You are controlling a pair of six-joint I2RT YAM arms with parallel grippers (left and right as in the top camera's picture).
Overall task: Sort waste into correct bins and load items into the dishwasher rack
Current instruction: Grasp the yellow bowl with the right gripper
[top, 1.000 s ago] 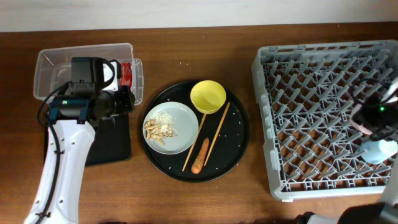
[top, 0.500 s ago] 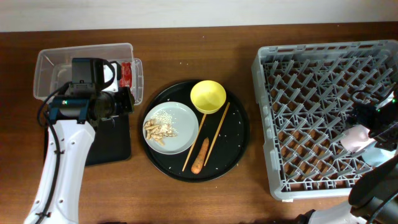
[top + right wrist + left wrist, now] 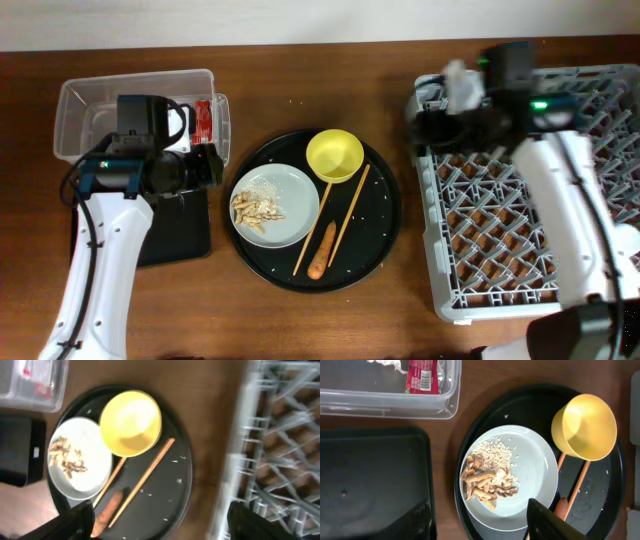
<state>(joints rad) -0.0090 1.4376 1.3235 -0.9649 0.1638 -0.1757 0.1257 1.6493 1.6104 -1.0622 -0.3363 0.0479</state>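
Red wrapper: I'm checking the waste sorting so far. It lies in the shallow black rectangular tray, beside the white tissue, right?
Not quite. The red wrapper lies in the clear tub, not in the black rectangular tray. The left wrist view shows it there, beside the white tissue.

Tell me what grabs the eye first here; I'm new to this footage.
The yellow bowl glows on the round black tray mid-table, beside a plate of rice and scraps. The grey rack fills the right side, and a red wrapper lies in the clear tub, upper left.
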